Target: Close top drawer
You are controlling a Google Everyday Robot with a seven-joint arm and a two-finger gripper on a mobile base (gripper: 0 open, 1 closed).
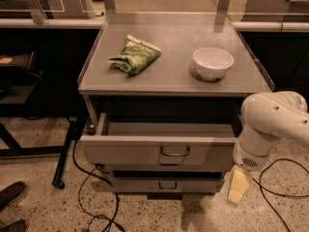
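The top drawer (145, 151) is a wide grey metal drawer with a small wire loop handle (175, 152). It stands partly pulled out under the grey table top (174, 74), and its inside looks empty. My gripper (239, 187) hangs below the white arm (270, 127), just off the drawer front's right end and lower than it, near the floor. It holds nothing that I can see.
A green snack bag (135, 56) and a white bowl (213, 63) sit on the table top. A narrower grey drawer (166, 184) shows below the top one. Black cables (91, 197) run over the speckled floor. Shoes (12, 195) show at bottom left.
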